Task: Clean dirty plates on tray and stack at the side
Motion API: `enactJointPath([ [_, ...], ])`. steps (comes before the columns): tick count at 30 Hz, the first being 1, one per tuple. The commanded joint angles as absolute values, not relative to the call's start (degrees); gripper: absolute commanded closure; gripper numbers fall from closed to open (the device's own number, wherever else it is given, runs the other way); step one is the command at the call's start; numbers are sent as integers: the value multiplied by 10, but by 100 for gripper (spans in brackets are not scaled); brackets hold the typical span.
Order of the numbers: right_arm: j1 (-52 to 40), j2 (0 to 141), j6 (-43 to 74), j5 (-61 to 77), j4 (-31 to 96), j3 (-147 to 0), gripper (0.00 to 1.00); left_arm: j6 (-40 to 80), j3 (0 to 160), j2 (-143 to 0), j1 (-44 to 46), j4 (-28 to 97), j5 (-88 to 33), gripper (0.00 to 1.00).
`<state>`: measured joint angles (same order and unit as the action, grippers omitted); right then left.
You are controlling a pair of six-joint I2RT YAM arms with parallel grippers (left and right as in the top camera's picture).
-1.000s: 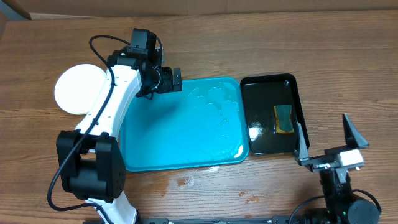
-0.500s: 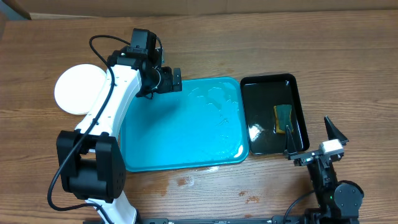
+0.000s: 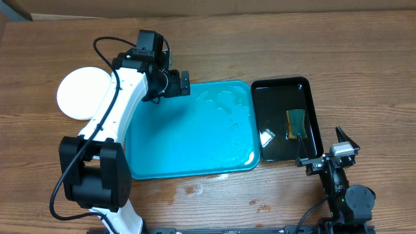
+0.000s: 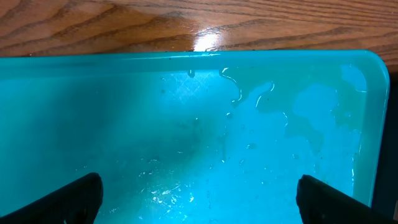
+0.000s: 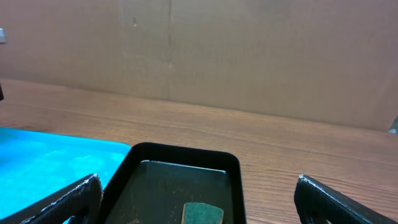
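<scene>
On the table point(image 3: 364, 65) the tray point(image 3: 188, 149) lies bare and wet, the black tray point(image 3: 279, 82) just beside its right edge. The plates point(image 3: 81, 93) sit off its left side. Only a white top one shows, so the full stack is probably beneath. The sponge point(image 3: 297, 123) rests in the black tray. My left gripper point(image 4: 199, 202) hangs spread wide over the tray's far left corner. My right gripper point(image 5: 199, 199) is spread too, empty. I judge the work nearly finished: lift straight up, clear of rim and stack.
</scene>
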<state>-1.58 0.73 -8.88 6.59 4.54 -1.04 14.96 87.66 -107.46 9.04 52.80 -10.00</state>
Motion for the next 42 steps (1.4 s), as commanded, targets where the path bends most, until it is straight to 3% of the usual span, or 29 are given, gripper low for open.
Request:
enactJointPath([
  [1,-19,1,-88,50,43,-4,0,146,871,-1061,94,529,-96,0],
  [8,-19,1,-15,6,34,-4,0,146,871,-1061,94,529,-96,0],
  [42,-19,2,-15,15,47,-4,0,146,871,-1061,94,528,-96,1],
])
